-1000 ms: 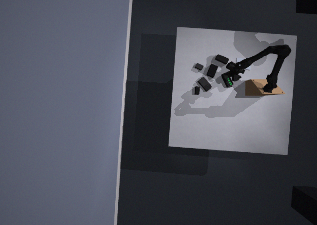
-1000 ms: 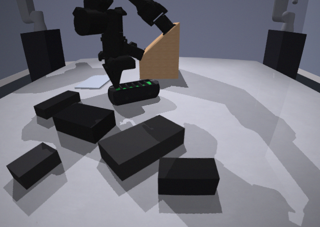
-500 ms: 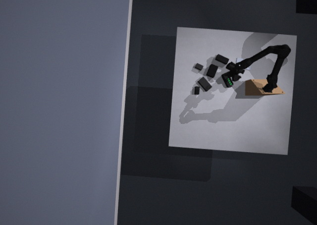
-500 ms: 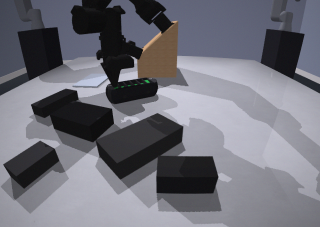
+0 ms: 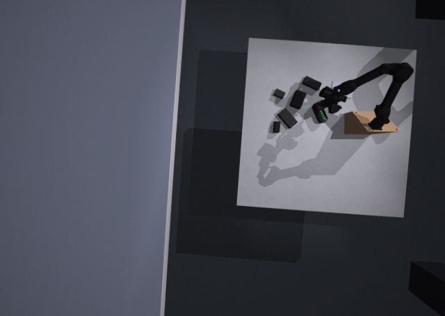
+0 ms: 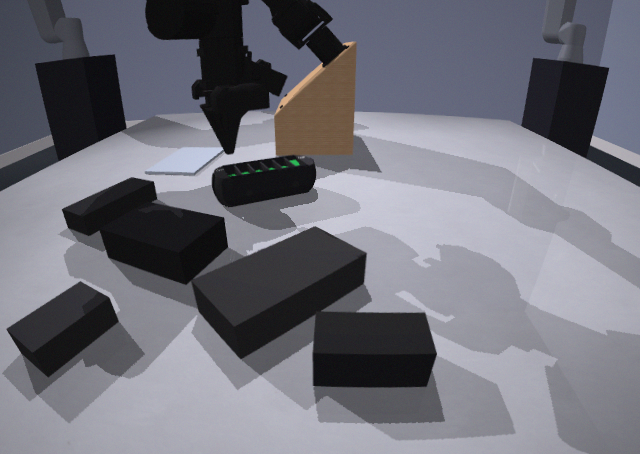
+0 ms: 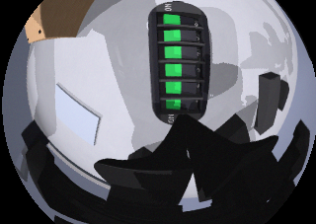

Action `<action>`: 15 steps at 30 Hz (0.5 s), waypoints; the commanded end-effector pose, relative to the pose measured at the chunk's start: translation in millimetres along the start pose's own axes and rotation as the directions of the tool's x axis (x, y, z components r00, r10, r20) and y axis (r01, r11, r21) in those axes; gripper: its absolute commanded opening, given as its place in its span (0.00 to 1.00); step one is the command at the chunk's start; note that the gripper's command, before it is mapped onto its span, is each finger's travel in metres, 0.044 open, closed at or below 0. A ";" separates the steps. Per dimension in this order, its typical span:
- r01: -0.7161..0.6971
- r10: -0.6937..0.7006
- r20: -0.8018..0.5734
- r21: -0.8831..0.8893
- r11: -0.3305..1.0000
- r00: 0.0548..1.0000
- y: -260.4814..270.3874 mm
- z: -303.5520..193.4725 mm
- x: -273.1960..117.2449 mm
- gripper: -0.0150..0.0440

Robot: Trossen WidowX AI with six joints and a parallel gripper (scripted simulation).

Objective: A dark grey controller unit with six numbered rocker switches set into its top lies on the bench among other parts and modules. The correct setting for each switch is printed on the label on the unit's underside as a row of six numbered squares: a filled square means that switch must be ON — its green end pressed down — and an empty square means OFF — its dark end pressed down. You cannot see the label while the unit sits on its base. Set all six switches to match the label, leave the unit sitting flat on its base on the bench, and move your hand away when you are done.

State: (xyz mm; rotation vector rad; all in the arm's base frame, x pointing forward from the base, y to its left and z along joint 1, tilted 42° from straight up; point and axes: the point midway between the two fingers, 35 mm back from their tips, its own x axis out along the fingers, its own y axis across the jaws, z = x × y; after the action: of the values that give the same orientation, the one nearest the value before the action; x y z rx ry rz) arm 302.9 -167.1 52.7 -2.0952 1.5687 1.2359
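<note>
The dark grey controller unit [image 5: 318, 116] [image 6: 268, 186] [image 7: 181, 61] sits on the bench with its six rockers facing up. In the wrist view all six green ends lie along its left side, beside the ON marks. In the exterior view the rightmost rocker [image 6: 295, 163] shows a larger green patch than the others, which show low slivers. Exact rocker positions are hard to tell. The label underneath is hidden. My gripper [image 6: 229, 152] [image 7: 182, 119] is shut and empty, its tips a little above the unit's left end in the exterior view, apart from it.
Several dark blocks, among them a large one [image 5: 287, 118] [image 6: 281, 278] and a small one [image 6: 373, 346], lie on the exterior view side of the unit. A pale blue plate [image 6: 183, 161] [image 7: 76, 112] lies behind-left. The wooden arm mount [image 5: 354, 124] [image 6: 320, 118] stands behind the unit.
</note>
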 end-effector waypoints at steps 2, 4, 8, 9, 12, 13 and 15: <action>-0.007 0.007 -0.003 0.008 1.000 1.000 2.9 -1.6 -11.5 0.25; -0.007 0.007 -0.003 0.010 1.000 1.000 2.1 1.3 -11.7 0.25; -0.007 0.007 0.000 0.039 0.999 1.000 -5.9 47.3 -14.6 0.25; -0.007 0.007 -0.001 0.040 0.999 1.000 -6.1 50.1 -14.8 0.25; -0.007 0.007 -0.001 0.040 0.999 1.000 -6.1 50.1 -14.8 0.25; -0.007 0.007 -0.001 0.040 0.999 1.000 -6.1 50.1 -14.8 0.25; -0.007 0.007 -0.001 0.040 0.999 1.000 -6.1 50.1 -14.8 0.25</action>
State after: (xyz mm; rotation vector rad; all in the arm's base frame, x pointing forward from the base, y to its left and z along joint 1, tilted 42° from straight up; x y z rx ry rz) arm 286.0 -124.3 33.8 -2.0734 1.5770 1.2062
